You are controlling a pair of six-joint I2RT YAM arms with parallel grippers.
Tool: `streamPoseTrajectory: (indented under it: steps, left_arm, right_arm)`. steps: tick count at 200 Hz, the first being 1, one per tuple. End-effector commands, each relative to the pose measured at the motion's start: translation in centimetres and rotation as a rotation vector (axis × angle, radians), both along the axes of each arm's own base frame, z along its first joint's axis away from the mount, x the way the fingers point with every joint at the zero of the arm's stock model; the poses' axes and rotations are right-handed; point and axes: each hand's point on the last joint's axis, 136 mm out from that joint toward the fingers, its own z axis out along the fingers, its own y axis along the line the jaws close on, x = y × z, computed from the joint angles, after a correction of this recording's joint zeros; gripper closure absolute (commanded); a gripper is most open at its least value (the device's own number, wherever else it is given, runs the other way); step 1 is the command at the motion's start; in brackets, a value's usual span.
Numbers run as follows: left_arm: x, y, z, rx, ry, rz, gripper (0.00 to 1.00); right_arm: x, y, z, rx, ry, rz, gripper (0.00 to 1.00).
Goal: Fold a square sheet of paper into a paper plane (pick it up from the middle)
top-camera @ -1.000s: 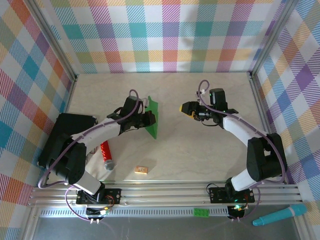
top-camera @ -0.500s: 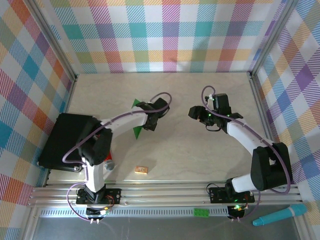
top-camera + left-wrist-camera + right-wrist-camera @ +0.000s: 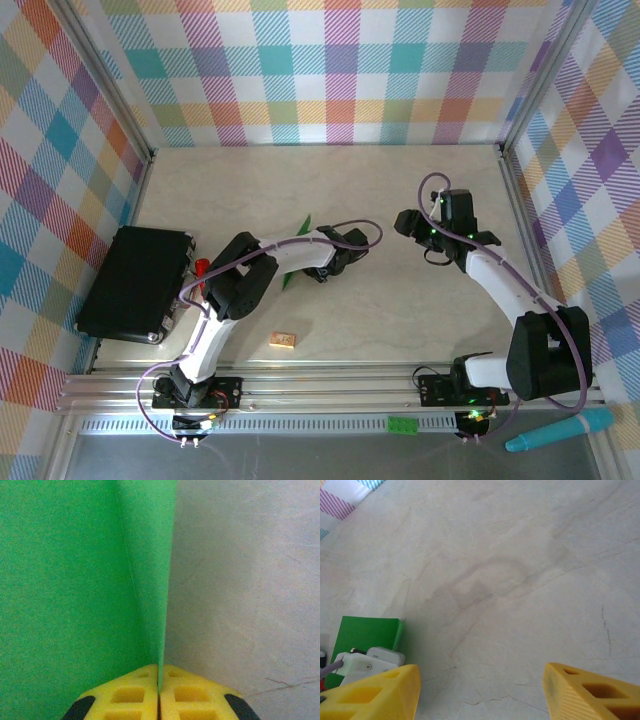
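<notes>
Green paper (image 3: 70, 590) in left gripper (image 3: 159, 674)

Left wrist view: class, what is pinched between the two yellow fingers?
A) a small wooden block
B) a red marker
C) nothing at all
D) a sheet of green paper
D: the left gripper has its yellow fingers pressed together on the edge of the green paper, which stands up from between them above the pale table.

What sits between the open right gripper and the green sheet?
The left gripper, shut on the square sheet of paper, and its looping cable; otherwise bare table lies ahead of the right gripper.
</notes>
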Motion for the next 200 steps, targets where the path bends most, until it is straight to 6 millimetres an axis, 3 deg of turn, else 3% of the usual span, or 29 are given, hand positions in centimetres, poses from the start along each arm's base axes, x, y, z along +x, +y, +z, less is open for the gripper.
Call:
streamPoseTrajectory:
  steps: [1, 47, 111, 159, 200]
  left_arm:
    - [-0.1, -0.6, -0.2, 0.017, -0.029, 0.003, 0.89]
    - [-0.6, -1.3, -0.6, -0.021, -0.027, 0.023, 0.81]
    - [-1.4, -2.8, 2.0, -0.175, -0.041, 0.071, 0.70]
    - [-3.8, -4.7, 3.9, -0.326, -0.018, 0.127, 0.66]
    - [-6.5, -7.9, 6.1, -0.619, 0.083, 0.154, 0.63]
  right_arm:
    - [-0.5, -0.5, -0.7, -0.007, 0.026, -0.015, 0.34]
    - [-0.4, -0.3, -1.4, 0.011, 0.054, -0.009, 0.34]
    - [-0.3, -0.1, -1.6, 0.030, 0.066, -0.007, 0.33]
    - [-0.1, -0.1, -1.7, 0.039, 0.069, -0.022, 0.33]
    - [0.1, -0.1, -1.7, 0.045, 0.067, -0.030, 0.33]
